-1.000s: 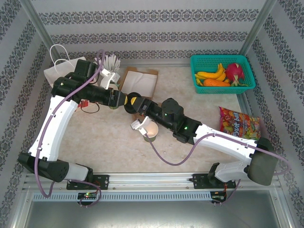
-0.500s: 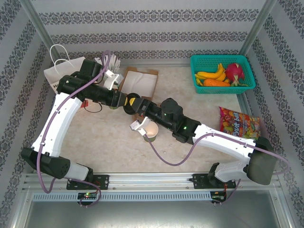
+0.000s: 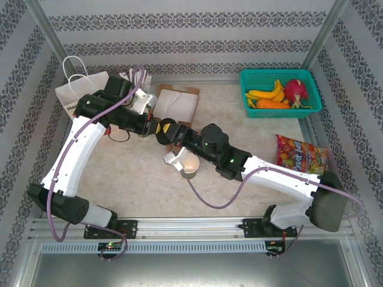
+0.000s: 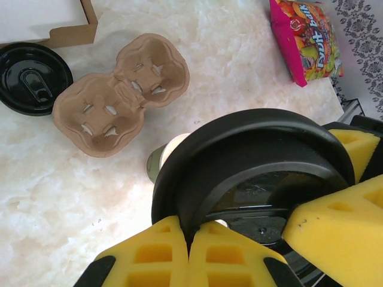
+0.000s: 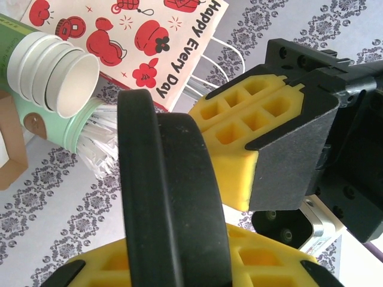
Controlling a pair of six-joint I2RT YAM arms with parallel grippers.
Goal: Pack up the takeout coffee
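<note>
Takeout coffee cup (image 3: 190,164) stands unlidded; we find left claw (image 4: 188,251) and right claw (image 5: 179,263) both clamped on one black lid (image 4: 251,149); carrier (image 4: 119,89) empty, nothing packed.

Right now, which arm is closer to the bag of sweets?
Right. The right arm passes close along the near side of the bag of sweets; the left arm is far off to its left.

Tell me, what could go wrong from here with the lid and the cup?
Both the left claw and the right claw grip one black lid in the air; a pull from either could twist or drop it. The open cup stands beside the right arm, which could tip it.
</note>
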